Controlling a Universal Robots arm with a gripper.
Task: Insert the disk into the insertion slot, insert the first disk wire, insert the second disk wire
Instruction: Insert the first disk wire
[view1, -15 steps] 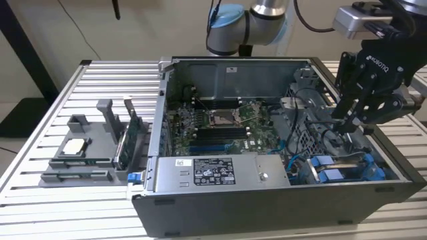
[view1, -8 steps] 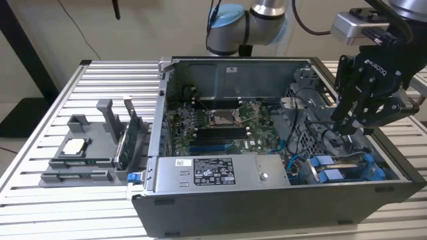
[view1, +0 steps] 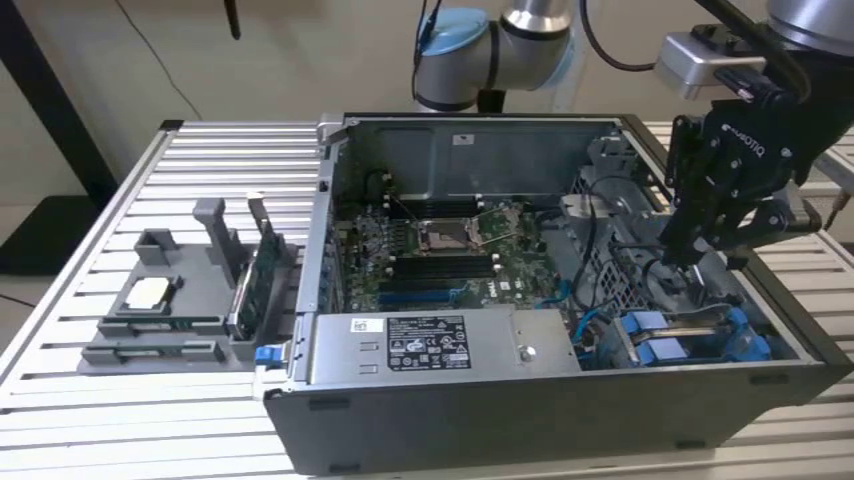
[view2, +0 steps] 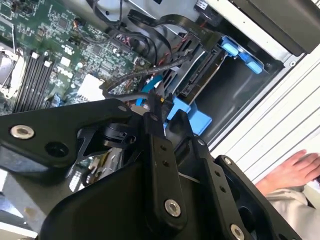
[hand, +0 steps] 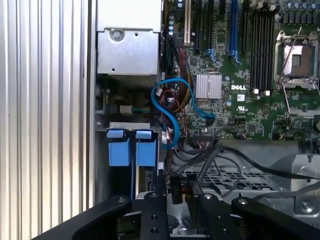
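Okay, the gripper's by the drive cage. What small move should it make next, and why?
Probably ease the plug straight toward the end of the disk. The gripper pinches the black plug close by the disk, which already sits in the slot, and the plug looks unseated.

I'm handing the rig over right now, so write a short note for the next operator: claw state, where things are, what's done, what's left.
Claw: shut on a black wire connector, at about the level of the case's rim near the insertion slot.
Disk: in its blue carrier, apparently seated in the slot.
Done: disk insertion, by the look of it.
Left: the held connector is not visibly plugged in, and I cannot tell whether it is the first or second wire.
Note: a person's hand is by the case.
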